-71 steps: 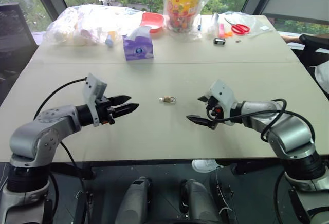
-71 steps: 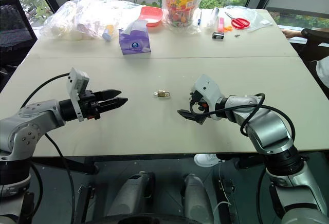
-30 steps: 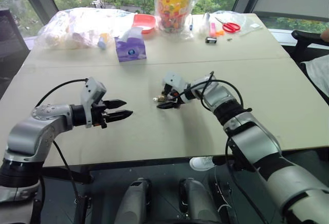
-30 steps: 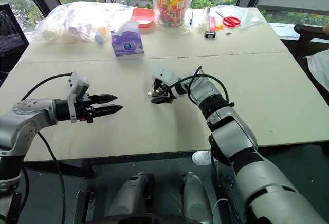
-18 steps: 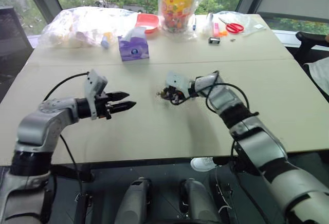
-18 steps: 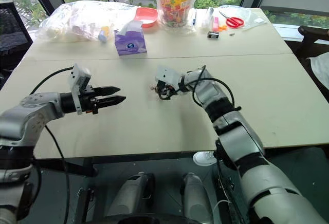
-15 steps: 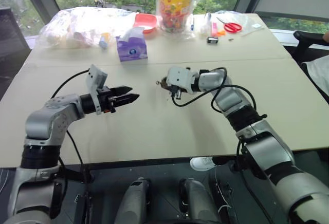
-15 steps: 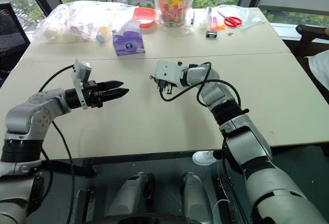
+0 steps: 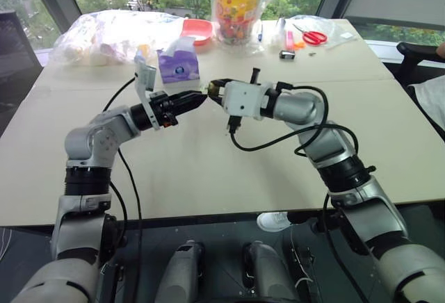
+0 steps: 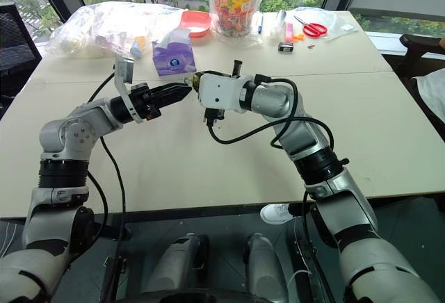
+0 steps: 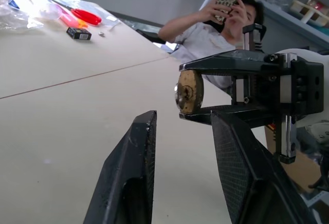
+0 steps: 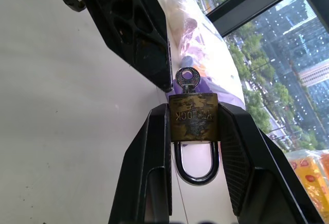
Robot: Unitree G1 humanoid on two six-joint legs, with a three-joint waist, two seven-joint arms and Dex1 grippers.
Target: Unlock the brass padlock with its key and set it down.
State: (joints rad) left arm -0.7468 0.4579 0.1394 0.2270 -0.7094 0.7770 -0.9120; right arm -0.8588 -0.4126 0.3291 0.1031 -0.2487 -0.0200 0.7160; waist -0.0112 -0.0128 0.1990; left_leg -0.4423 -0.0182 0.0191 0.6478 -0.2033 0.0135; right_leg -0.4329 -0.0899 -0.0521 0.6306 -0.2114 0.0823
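Right pincer (image 12: 193, 131) lifted the tarnished brass padlock (image 12: 193, 117) off the matte table (image 9: 208, 171).

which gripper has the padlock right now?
The right gripper: its two fingers clamp the brass padlock, key sticking out toward the left gripper, whose fingers are open and hold nothing.

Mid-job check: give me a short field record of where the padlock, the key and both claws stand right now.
padlock: brass padlock lifted off the table, clamped between the right claw's fingers, shackle toward the wrist
key: key sits in the lock body, its bow sticking out toward the left claw
right claw: right claw shut on the padlock, held level
left claw: left claw open, tips just short of the key, not touching it
shackle: looks closed
background: scissors and tissue box at the far table edge
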